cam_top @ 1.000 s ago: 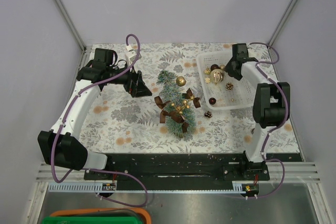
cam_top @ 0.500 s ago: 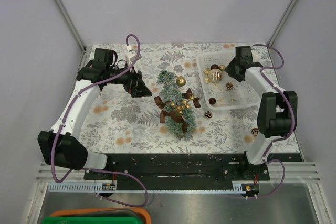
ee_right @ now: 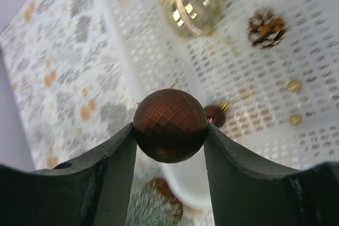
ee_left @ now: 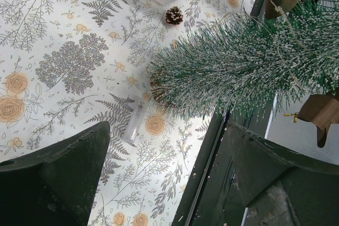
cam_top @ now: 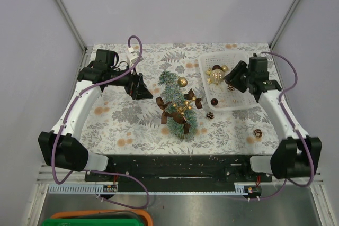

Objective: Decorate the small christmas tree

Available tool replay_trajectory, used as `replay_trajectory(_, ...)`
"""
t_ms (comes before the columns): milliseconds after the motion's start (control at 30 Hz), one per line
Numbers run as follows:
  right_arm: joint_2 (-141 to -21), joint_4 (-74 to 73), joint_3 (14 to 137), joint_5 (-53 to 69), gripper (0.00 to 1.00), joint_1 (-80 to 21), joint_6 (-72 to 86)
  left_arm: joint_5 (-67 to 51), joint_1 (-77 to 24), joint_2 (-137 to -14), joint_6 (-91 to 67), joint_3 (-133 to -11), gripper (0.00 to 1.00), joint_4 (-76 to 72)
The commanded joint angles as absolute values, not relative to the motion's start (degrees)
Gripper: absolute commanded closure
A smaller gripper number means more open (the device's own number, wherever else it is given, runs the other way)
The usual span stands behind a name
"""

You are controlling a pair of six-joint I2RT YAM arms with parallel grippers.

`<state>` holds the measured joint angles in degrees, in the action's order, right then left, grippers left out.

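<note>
The small christmas tree [cam_top: 177, 104] lies on its side mid-table, with brown bows and gold baubles on it. Its frosted bristles fill the upper right of the left wrist view [ee_left: 243, 62]. My right gripper [cam_top: 237, 76] hovers over the white basket [cam_top: 238, 104] and is shut on a brown faceted bauble [ee_right: 169, 125], which sits between the fingertips of the gripper [ee_right: 169, 133]. My left gripper [cam_top: 141, 86] is open and empty, left of the tree's tip; in the left wrist view [ee_left: 167, 130] nothing lies between its jaws.
The basket [ee_right: 296, 146] holds a gold bauble [ee_right: 192, 3], a pine cone [ee_right: 266, 27] and a small dark bauble [ee_right: 214, 115]. Loose pine cones [cam_top: 210, 115] [cam_top: 258, 133] lie on the floral cloth. A small clear tube [ee_left: 135, 120] lies by the tree.
My right arm has swung its elbow outward and toward the near edge; the gripper has risen over the basket. The left arm and the tree have not moved.
</note>
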<state>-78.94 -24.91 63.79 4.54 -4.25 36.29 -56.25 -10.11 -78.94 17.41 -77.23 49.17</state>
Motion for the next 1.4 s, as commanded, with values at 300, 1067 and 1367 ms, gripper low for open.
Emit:
replay_trajectory(300,-52.31,-41.02,54.31,36.65,0.67,-4.92,31.47,-60.20,-9.84,-79.63,18.63,-77.87,0.04,48.43)
replay_trajectory(1067,-44.82,-27.25,41.40,34.90,0.70,-18.54,43.42,-62.14,-15.64,-80.33,17.05,-77.96,0.05,48.43)
replay_trajectory(1367,-44.91,-20.83,38.06,35.15,0.71,-18.54,44.91,-63.28,-17.66,-81.83,15.82,-78.66,0.05,48.08)
